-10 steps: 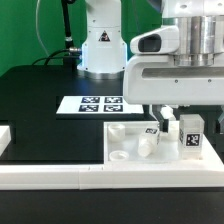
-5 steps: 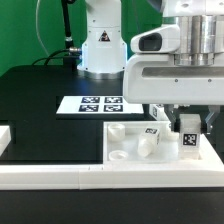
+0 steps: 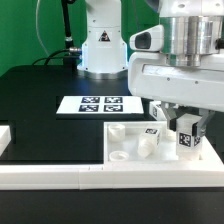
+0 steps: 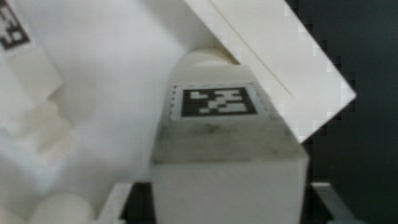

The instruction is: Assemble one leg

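My gripper (image 3: 187, 131) is low over the exterior view's right part of the white square tabletop (image 3: 125, 140). Its fingers stand on either side of a leg (image 3: 186, 140), a stubby white post with a black-and-white tag on the side facing the camera. The leg stands upright on the tabletop's far right part. In the wrist view the leg (image 4: 222, 140) fills the space between my fingers, tag upward, and the gripper (image 4: 222, 205) looks shut on it. A second tagged leg (image 3: 151, 133) lies on the tabletop just to the exterior view's left.
The marker board (image 3: 95, 103) lies on the black table behind the tabletop. The robot's base (image 3: 100, 45) stands at the back. A white rim (image 3: 90, 176) runs along the table's front edge. A white part (image 3: 4, 137) sits at the exterior view's far left.
My wrist has turned and the hand has shifted a little to the exterior view's left. The leg between the fingers is still in about the same place and has turned on the spot.
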Motion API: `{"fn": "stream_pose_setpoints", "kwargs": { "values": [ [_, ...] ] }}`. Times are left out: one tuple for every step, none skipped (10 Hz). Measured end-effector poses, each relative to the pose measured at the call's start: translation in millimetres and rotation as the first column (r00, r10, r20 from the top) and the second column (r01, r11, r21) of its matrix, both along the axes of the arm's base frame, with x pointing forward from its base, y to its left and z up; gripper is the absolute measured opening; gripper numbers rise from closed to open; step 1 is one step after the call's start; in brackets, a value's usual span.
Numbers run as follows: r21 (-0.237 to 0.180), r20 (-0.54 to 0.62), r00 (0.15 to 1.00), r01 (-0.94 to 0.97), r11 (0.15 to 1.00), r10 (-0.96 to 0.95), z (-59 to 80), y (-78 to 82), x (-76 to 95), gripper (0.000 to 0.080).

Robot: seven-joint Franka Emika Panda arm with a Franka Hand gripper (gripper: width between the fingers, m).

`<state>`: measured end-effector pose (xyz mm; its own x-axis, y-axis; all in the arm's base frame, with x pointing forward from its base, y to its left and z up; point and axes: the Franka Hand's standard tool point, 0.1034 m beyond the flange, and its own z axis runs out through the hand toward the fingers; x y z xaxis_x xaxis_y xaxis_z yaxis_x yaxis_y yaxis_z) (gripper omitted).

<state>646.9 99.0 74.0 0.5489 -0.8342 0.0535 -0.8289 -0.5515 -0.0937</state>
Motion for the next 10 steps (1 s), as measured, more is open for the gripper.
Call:
{"fn": "stream_pose_setpoints", "kwargs": {
  "values": [
    [0.022, -0.018, 0.99, 0.143, 0.99, -0.142, -0.1, -0.9, -1.6, 0.0285],
    [0.045, -0.036, 0.963, 0.269, 0.962, -0.267, -0.5, -0.3, -2.9, 0.0285],
    [0.07, -0.058, 0.911, 0.411, 0.909, -0.407, -0.7, 0.6, -4.5, 0.0285],
    [0.082, -0.075, 0.864, 0.503, 0.86, -0.498, -0.8, 1.2, -5.3, 0.0285],
    [0.087, -0.083, 0.827, 0.563, 0.822, -0.557, -0.8, 1.3, -5.9, 0.0285],
    [0.091, -0.1, 0.751, 0.66, 0.746, -0.653, -0.6, 1.4, -6.7, 0.0285],
    [0.092, -0.102, 0.743, 0.669, 0.738, -0.661, -0.6, 1.5, -6.8, 0.0285],
    [0.09, -0.1, 0.748, 0.663, 0.743, -0.656, -0.6, 1.4, -6.9, 0.0293],
    [0.093, -0.083, 0.817, 0.577, 0.811, -0.571, -0.3, 2.1, -5.8, 0.0293],
    [0.097, -0.056, 0.887, 0.462, 0.882, -0.458, 0.5, 3.8, -5.2, 0.0436]
  ]
}}
